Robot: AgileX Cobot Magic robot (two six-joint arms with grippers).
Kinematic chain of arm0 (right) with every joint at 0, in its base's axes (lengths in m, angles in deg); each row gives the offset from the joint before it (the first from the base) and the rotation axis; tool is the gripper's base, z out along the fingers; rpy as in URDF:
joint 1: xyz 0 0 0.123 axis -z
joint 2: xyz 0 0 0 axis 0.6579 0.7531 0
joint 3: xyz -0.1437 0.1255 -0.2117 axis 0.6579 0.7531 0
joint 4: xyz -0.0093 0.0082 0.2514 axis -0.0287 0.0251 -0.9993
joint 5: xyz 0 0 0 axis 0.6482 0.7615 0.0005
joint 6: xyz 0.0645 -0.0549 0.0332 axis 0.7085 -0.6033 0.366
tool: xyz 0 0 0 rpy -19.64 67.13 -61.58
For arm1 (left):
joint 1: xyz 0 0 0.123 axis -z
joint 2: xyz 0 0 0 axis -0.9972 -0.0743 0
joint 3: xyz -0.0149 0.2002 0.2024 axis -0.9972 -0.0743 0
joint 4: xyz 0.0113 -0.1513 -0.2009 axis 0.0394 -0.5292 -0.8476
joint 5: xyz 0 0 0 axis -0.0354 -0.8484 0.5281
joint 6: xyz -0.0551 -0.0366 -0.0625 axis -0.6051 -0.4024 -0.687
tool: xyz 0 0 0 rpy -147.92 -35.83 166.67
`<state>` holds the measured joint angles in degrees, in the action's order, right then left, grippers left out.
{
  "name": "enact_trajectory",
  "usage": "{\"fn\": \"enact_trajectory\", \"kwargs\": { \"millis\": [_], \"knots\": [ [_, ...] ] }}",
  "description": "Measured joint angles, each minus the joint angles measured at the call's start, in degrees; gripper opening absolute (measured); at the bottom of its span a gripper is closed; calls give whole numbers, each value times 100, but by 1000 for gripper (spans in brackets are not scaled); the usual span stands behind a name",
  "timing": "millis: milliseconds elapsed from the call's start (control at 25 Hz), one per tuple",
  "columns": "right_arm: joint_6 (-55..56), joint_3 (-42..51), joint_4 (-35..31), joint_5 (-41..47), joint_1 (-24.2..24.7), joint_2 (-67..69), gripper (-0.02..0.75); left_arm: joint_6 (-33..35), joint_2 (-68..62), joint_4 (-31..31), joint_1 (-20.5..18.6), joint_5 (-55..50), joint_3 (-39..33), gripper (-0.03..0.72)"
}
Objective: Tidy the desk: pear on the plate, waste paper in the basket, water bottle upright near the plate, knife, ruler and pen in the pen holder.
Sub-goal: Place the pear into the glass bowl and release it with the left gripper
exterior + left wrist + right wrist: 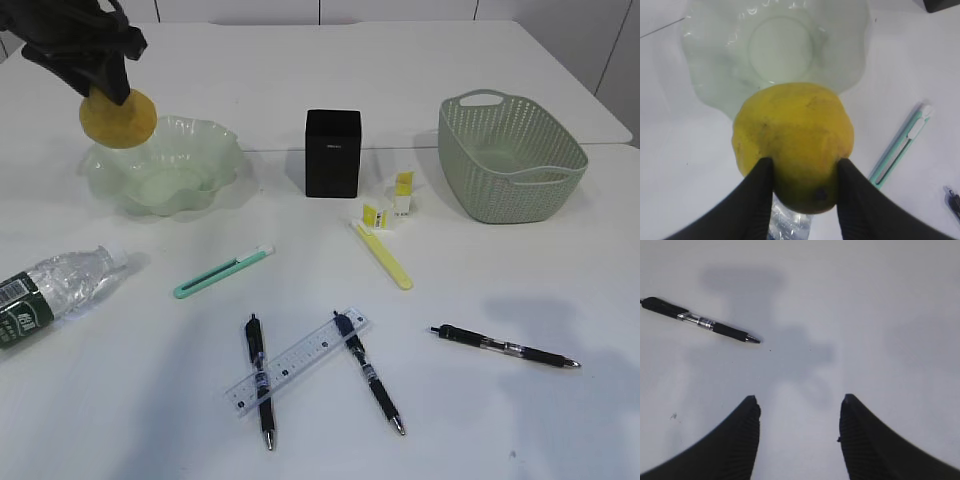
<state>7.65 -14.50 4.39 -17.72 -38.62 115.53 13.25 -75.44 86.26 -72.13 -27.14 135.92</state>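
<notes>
My left gripper (pixel 104 92) is shut on the yellow pear (pixel 118 118) and holds it in the air above the near left rim of the pale green wavy plate (pixel 222 145). In the left wrist view the pear (pixel 792 135) fills the jaws (pixel 805 162), with the plate (pixel 715 85) beyond it. The water bottle (pixel 55 292) lies on its side at the left edge. The black pen holder (pixel 333 152) stands mid-desk, with the basket (pixel 512 155) to its right. My right gripper (pixel 800 402) is open and empty over bare desk near one pen (pixel 700 321); it is out of the exterior view.
Yellow and white paper scraps (pixel 400 190) lie right of the pen holder, with a yellow stick-like item (pixel 383 255) below them. A green knife (pixel 222 272) lies mid-left. The clear ruler (pixel 300 360) lies across two pens (pixel 259 385) (pixel 370 372); a third pen (pixel 505 347) lies right.
</notes>
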Motion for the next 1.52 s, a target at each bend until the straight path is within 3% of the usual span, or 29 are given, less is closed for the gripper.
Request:
{"fn": "enact_trajectory", "kwargs": {
  "millis": [360,920,1520],
  "knots": [
    [0,0,0,10,0,0,389,0,-688,-129,-5,205,643,273],
    [0,0,0,20,0,0,389,0,-1265,-550,-547,948,665,274],
    [0,0,0,9,0,149,389,0,-1922,-756,-563,1061,745,274]
  ]
}}
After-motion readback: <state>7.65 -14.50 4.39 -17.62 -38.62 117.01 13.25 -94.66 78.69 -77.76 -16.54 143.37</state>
